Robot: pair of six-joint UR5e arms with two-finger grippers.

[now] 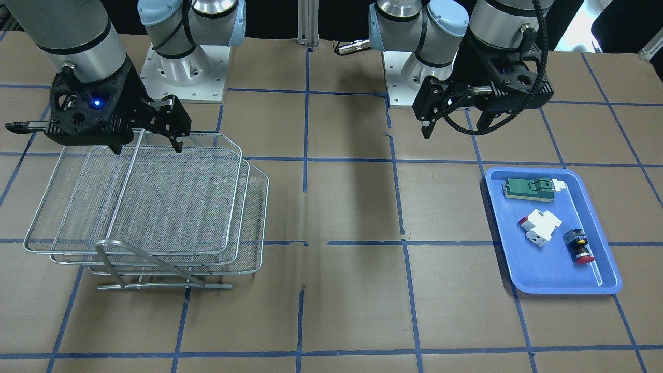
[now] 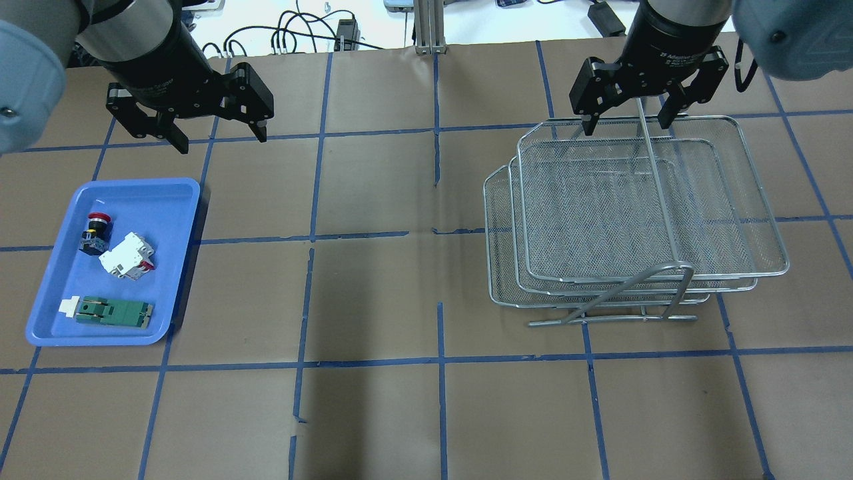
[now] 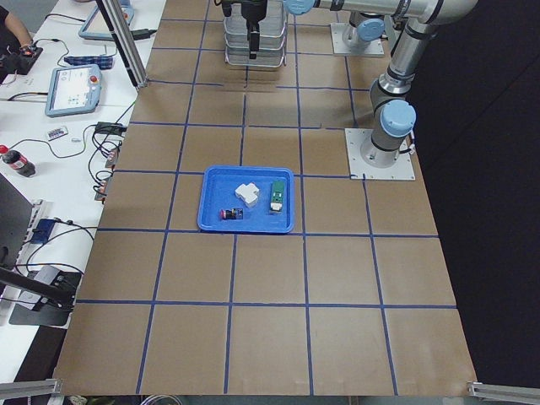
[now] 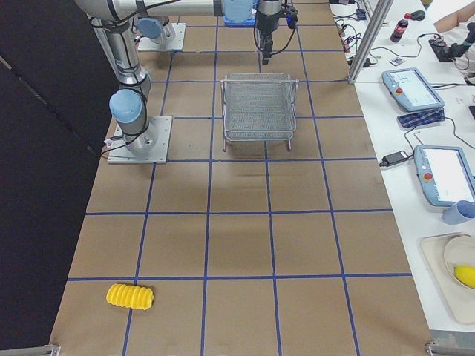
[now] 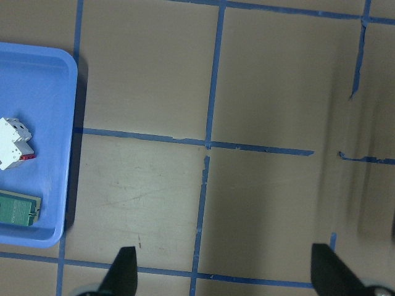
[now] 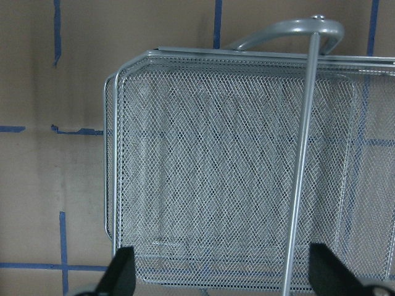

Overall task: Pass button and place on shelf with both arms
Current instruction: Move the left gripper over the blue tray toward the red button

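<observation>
The button, black with a red cap, lies on its side in the blue tray at the table's left; it also shows in the front view. My left gripper hangs open and empty above the table, beyond the tray's far right corner. The left wrist view shows only part of the tray, not the button. The wire-mesh shelf stands at the right. My right gripper is open and empty above the shelf's far edge, and the right wrist view looks down on the top tier.
A white block with a red tab and a green flat part lie in the tray beside the button. A yellow ribbed object lies near the table's end on my right. Operators' tablets sit on a side bench.
</observation>
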